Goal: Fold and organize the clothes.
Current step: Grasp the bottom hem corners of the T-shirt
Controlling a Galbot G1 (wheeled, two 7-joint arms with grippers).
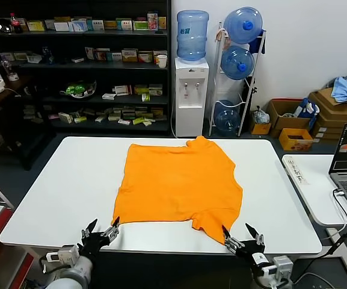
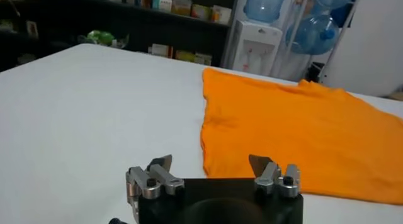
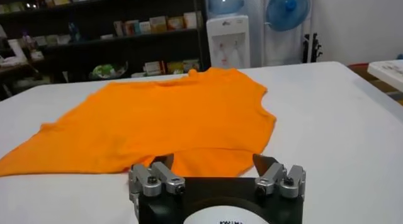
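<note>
The bright orange short-sleeved T-shirt of soft fabric (image 1: 179, 184) lies spread flat mid-way along the white rectangular table (image 1: 59, 186), its long axis running from left to right, collar toward the right. The left gripper (image 1: 101, 229) hovers at the near edge beside the shirt's near-left corner, jaws wide. The right gripper (image 1: 240, 236) sits at the near-right corner, jaws wide, holding nothing.

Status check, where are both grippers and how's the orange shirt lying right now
Left gripper open at near table edge, just off the shirt's corner. Right gripper open at the near sleeve. Orange T-shirt spread flat on white table, unfolded. Nothing in the way.
</note>
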